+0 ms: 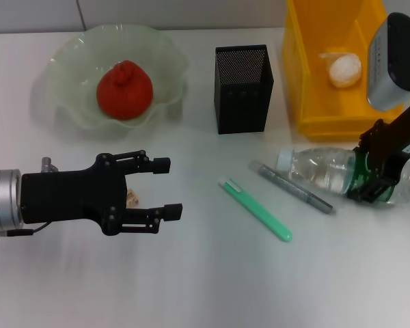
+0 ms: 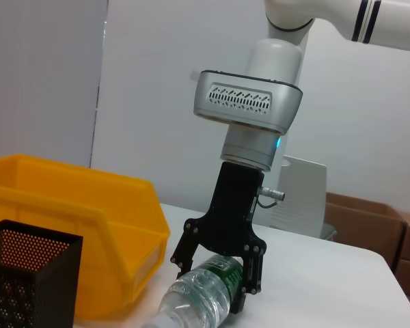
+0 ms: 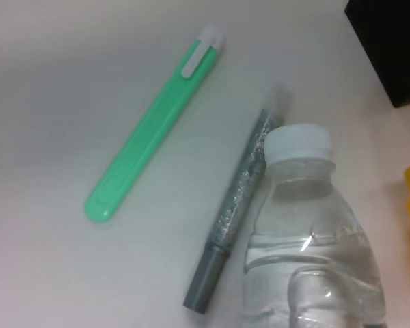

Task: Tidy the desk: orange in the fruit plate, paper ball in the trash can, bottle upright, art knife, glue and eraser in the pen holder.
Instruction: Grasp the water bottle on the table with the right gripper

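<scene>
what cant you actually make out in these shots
- Eraser: head view, only a small pale bit shows behind the left gripper; identity unsure.
- Pen holder inside: head view, its mesh walls hide it.
- Bottle label: head view, right gripper covers part of it; right wrist view cuts it off.
- Trash can: cut by head view's top edge.

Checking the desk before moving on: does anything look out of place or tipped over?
Yes. The bottle lies on its side by the yellow bin, with the right gripper astride it. The green knife and grey glue pen lie loose outside the pen holder.
</scene>
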`<action>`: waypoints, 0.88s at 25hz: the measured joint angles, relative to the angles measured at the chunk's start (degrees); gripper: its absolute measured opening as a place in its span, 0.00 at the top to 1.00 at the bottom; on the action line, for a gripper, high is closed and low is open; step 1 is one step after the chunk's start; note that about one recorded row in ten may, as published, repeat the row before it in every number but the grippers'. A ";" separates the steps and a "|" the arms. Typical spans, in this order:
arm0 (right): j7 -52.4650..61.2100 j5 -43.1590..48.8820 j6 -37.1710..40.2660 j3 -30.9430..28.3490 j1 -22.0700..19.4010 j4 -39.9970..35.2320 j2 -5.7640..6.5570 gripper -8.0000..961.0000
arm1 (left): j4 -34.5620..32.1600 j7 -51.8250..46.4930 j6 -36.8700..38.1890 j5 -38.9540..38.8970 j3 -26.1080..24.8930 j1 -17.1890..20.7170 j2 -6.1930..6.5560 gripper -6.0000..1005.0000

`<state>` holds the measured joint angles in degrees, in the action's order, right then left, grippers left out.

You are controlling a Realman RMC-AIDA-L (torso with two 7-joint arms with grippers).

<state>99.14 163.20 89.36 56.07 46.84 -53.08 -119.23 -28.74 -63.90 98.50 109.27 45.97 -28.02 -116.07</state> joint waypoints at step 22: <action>0.60 -0.09 -1.42 1.32 0.56 3.42 -0.03 0.15 | 0.00 0.00 0.40 0.07 0.19 0.16 0.15 0.19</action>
<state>99.74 163.12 87.94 57.39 47.40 -49.66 -119.27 -28.74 -63.90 98.89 109.34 46.16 -27.86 -115.92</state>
